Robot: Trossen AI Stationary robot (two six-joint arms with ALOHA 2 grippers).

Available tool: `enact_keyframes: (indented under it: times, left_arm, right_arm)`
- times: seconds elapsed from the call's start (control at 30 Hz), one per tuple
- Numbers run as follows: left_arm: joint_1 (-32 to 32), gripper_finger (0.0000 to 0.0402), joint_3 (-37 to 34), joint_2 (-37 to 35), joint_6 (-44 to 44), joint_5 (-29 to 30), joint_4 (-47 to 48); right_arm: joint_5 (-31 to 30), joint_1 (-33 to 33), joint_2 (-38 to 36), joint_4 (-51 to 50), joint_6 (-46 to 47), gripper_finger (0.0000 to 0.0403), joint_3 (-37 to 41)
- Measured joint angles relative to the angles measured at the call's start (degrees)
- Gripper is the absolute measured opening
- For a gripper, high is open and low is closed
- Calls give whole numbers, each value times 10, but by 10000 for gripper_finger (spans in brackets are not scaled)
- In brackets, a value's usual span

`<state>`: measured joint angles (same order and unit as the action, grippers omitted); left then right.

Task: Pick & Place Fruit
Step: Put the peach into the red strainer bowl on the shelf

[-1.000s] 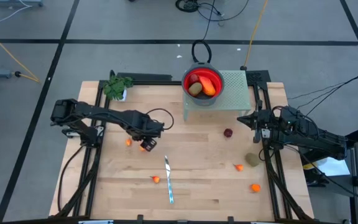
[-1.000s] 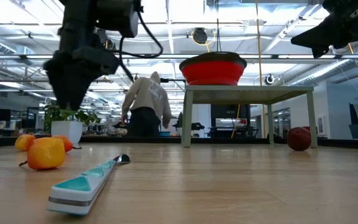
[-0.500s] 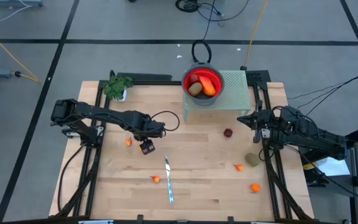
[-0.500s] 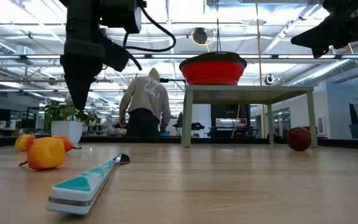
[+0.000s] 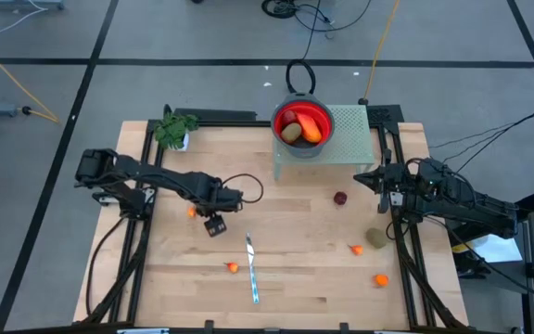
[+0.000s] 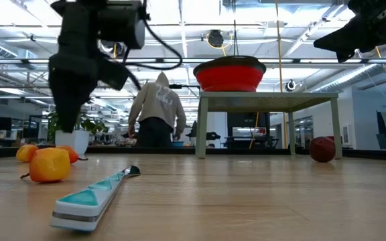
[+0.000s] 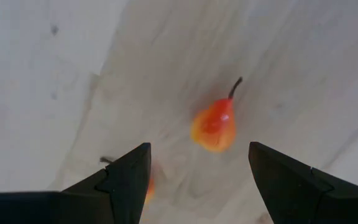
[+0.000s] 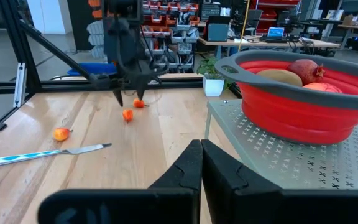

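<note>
On the raised green stand (image 5: 350,130) at the far edge of the table (image 5: 295,278), three pieces of fruit are already seen lying in the red bowl (image 5: 302,122): an olive-brown kiwi-like oval (image 5: 291,133), a longer orange-red piece (image 5: 311,128) and a dark red ball (image 8: 303,67) behind them. That much of the task is judged done.

More is left than has been placed. Seven pieces are counted on the bare wood: two small orange pieces (image 5: 191,211) just beside the left gripper (image 5: 214,225), another orange bit (image 5: 233,268) near the slim knife (image 5: 251,269), a dark red ball (image 5: 340,198) in front of the stand, and an olive-brown oval (image 5: 376,238) with two orange bits (image 5: 355,249) (image 5: 380,279) near it on the right side.

The left gripper is held low over the table with its fingers (image 7: 126,180) spread wide and nothing between them; in the left wrist view a stemmed orange-red pear-like piece (image 7: 215,124) lies on the wood ahead of the gap, not yet enclosed. A pick of this piece is judged to be the step in hand.

The right gripper (image 5: 378,178) is parked at the right side near the stand, fingers pressed together and empty. A person (image 6: 154,110) is seen standing in the room beyond the table.
</note>
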<state>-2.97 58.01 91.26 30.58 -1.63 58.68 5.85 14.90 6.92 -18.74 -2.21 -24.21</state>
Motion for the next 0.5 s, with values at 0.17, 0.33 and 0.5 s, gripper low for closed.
enact_keyframes:
  times: [0.17,0.33,0.5]
  left_arm:
    - [-15,271,-45,0,34,1,-54]
    - [-26,271,-61,0,41,15,-96]
    - [-29,271,-79,0,25,23,-123]
  right_arm:
    - [0,0,0,0,0,0,0]
    - [0,0,0,0,0,0,0]
    - [0,0,0,0,0,0,0]
